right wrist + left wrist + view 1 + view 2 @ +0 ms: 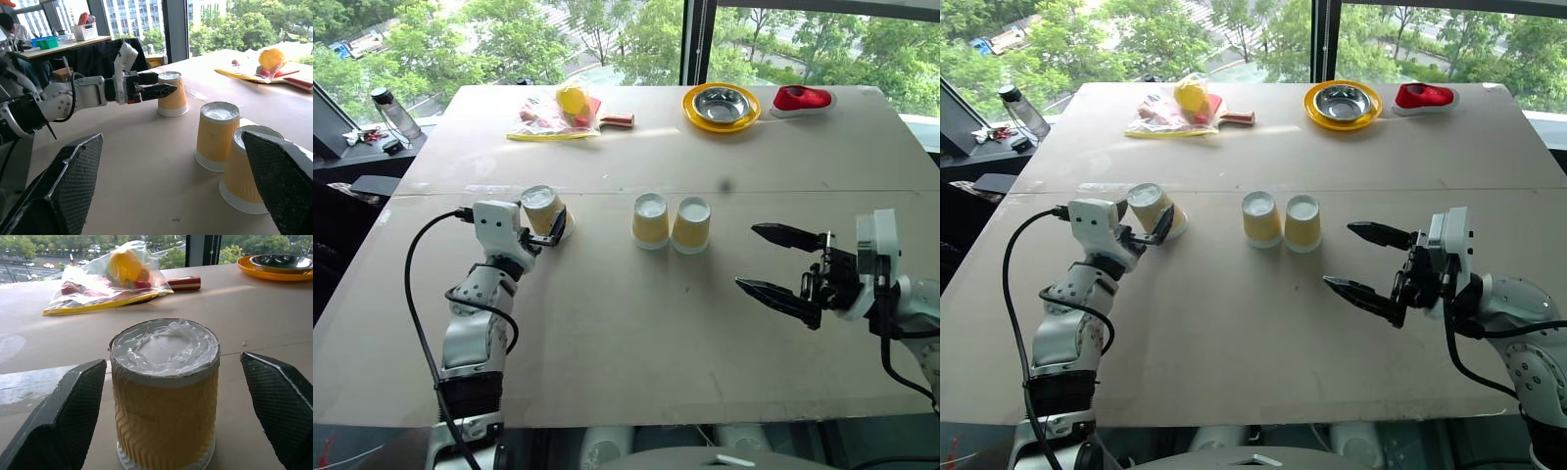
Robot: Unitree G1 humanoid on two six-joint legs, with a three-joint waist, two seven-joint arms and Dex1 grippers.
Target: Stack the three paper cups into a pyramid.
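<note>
Three yellow-tan paper cups stand upside down on the table, white bases up. Two of them, one cup (651, 218) and its neighbour (691, 224), sit side by side at the table's middle. The third cup (544, 211) stands apart to their left. My left gripper (546, 223) is open around this cup (164, 396), a black finger (63, 421) on each side with a gap to the cup's wall. To the right of the pair, my right gripper (747, 257) hovers open and empty, pointing left toward them. No pyramid stands.
Along the far edge lie a clear bag with a yellow thing (563, 113), a steel bowl on a yellow plate (722, 106) and a red object (803, 98). A water bottle (396, 113) stands on a side surface beyond the table's left edge.
</note>
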